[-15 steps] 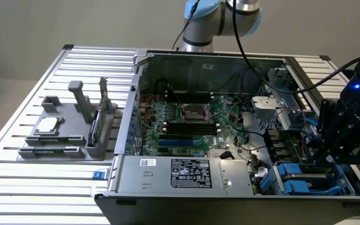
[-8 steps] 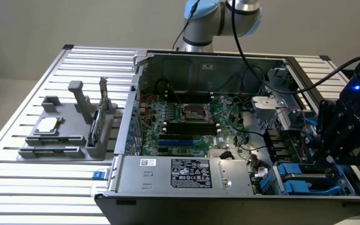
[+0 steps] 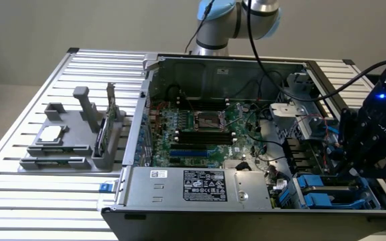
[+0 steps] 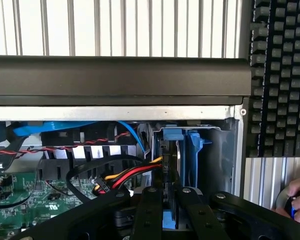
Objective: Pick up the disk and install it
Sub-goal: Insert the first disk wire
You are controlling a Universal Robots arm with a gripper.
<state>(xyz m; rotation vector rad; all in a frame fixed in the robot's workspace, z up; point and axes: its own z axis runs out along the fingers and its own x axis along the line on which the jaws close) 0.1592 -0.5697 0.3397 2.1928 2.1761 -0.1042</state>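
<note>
The disk [image 4: 171, 175], judged rigid, fairly heavy and shock-sensitive and best gripped by its flat faces, is seen clamped edge-on between the gripper [image 4: 169, 200] fingers in the blue drive bay [image 4: 190, 150] of the open computer case [image 3: 179, 65].

Exterior view: looked down from above and afar onto the bench [image 3: 18, 201] and open computer case [image 3: 247, 125].
Wrist view: peered close past the end effector [image 4: 166, 200] into the case's drive bay.
Shared: that bay.

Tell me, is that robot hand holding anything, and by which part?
It appears so: the hand pinches the disk, which stands on edge in its blue carrier, by its two broad faces at the end nearest the wrist.
</note>
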